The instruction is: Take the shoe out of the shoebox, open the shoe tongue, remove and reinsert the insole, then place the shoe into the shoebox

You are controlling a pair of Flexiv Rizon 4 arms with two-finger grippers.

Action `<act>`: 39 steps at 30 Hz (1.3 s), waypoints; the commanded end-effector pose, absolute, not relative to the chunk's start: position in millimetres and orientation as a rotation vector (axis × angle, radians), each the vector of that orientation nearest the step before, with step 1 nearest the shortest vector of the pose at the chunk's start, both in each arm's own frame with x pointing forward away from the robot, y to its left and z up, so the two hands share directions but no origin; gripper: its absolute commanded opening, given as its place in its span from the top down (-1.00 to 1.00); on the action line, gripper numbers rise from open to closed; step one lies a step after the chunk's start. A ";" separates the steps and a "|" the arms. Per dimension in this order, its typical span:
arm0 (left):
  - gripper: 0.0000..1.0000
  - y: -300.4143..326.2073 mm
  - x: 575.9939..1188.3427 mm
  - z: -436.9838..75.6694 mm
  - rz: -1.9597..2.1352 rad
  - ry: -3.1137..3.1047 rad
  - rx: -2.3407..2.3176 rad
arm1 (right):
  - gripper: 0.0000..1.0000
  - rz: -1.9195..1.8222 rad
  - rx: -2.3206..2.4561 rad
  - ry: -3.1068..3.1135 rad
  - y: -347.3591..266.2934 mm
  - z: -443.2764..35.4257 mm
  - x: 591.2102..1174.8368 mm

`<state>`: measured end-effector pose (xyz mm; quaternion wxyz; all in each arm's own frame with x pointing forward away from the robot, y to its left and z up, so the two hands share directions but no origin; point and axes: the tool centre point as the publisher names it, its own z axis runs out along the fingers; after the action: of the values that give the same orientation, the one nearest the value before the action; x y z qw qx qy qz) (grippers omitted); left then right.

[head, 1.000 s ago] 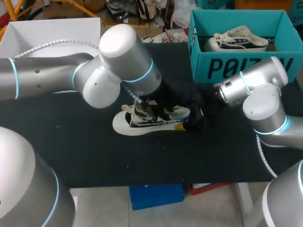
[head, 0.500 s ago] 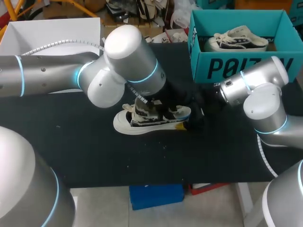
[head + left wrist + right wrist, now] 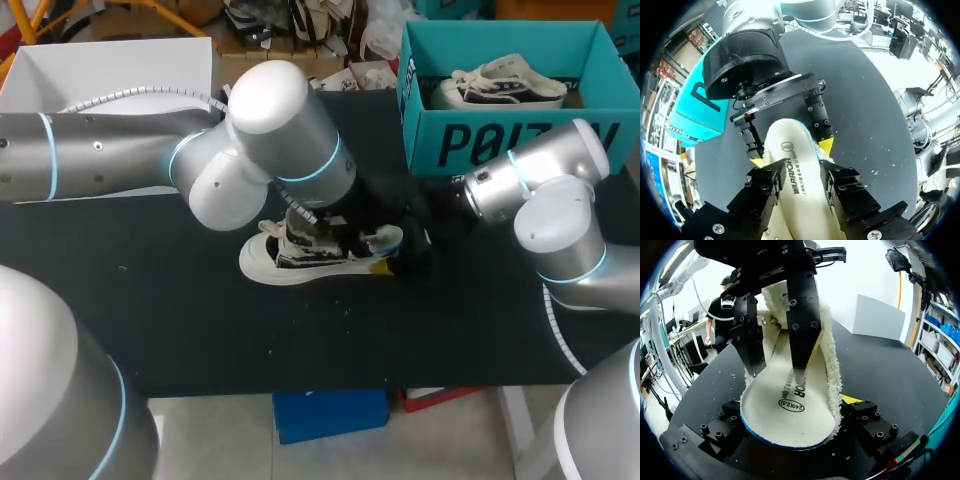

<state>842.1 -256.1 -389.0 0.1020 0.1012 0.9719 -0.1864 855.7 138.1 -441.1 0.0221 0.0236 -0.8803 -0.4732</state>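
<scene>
Black tabletop (image 3: pixel 150 320) carries the teal shoebox (image 3: pixel 500 140) at its far right corner, and you can place everything else from that box. Inside it lies a second shoe (image 3: pixel 505 85), upright on its sole. The shoe (image 3: pixel 275 262) you are working on sits on the table in front of the shoebox and off to its left, toe pointing away from the box, heel toward it. Your left gripper (image 3: pixel 800 182) hangs over the shoe's opening, jaws clenched on the insole (image 3: pixel 790 145), which curls up pale and fleecy-edged with a blue underside. Your right gripper (image 3: pixel 795 412) comes in just in front of the shoebox, level with the heel; its yellow-tipped fingers (image 3: pixel 826 145) brace the heel end of the shoe from both sides, so it is not grasping the insole.
</scene>
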 end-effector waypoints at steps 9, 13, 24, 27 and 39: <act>0.11 -271.7 849.7 -405.8 -0.546 2.867 0.287 | 1.00 -1.462 0.071 -2.729 139.3 -443.4 857.1; 0.11 -270.4 853.1 -405.8 -0.523 2.841 0.253 | 1.00 -1.462 0.071 -2.729 139.3 -443.4 857.1; 0.11 -268.2 855.7 -396.8 -0.529 2.799 0.221 | 1.00 -1.462 0.071 -2.729 139.3 -443.4 857.1; 0.12 -266.5 856.1 -396.7 -0.524 2.795 0.212 | 1.00 -1.462 0.071 -2.729 139.3 -443.4 857.1; 0.87 -256.7 864.2 -400.1 -0.511 2.782 0.102 | 1.00 -1.462 0.071 -2.729 139.3 -443.4 857.1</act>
<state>853.6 -259.2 -396.5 0.1509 0.0376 0.9719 -0.1768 858.4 137.9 -441.3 0.0219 0.0231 -0.8802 -0.4735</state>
